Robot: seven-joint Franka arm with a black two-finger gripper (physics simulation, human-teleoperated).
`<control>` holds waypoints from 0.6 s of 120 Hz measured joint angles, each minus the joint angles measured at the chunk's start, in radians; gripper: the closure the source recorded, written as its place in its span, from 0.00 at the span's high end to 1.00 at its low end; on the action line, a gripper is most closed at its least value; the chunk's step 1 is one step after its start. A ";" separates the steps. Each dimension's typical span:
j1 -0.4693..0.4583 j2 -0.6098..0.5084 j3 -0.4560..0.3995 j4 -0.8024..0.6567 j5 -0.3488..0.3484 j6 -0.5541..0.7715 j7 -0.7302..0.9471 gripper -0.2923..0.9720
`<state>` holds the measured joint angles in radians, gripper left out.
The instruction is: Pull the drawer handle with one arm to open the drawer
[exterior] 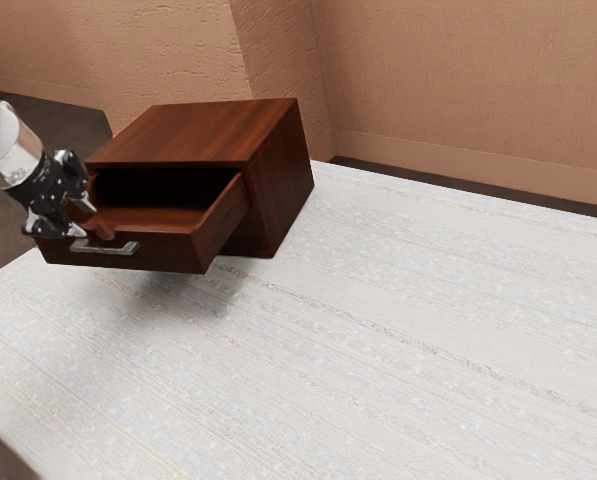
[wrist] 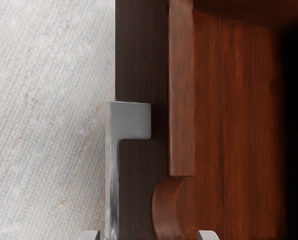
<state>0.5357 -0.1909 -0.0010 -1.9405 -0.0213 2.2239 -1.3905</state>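
A dark wooden cabinet [exterior: 218, 130] stands on the table at the exterior view's upper left. Its drawer [exterior: 168, 222] is pulled partway out, leaving a dark gap behind it. A silver bar handle [exterior: 105, 247] runs along the drawer front. My black gripper [exterior: 83, 228] is at that front, reaching in from the exterior view's left. In the wrist view the handle [wrist: 113, 165] and the drawer's front panel [wrist: 181, 100] lie between my gripper's [wrist: 149, 235] two fingertips [wrist: 90, 235], one outside the bar and one inside the drawer, with a gap on both sides.
The white table [exterior: 378, 330] stretches wide toward the exterior view's right and front. Tan walls [exterior: 458, 70] rise behind the cabinet. The table's edge runs just below my hand at the exterior view's left.
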 joint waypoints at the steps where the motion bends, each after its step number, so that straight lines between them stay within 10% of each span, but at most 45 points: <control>1: 0.000 -0.003 0.000 0.006 0.002 -0.003 0.000 0.38; 22: -0.102 0.011 0.009 0.467 0.012 -0.397 0.000 0.60; 41: -0.339 -0.010 0.030 0.432 0.005 -0.660 -0.004 0.69; 72: -0.344 -0.079 0.033 0.291 -0.041 -0.790 -0.010 0.74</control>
<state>0.1916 -0.2699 0.0325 -1.6498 -0.0627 1.4339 -1.4004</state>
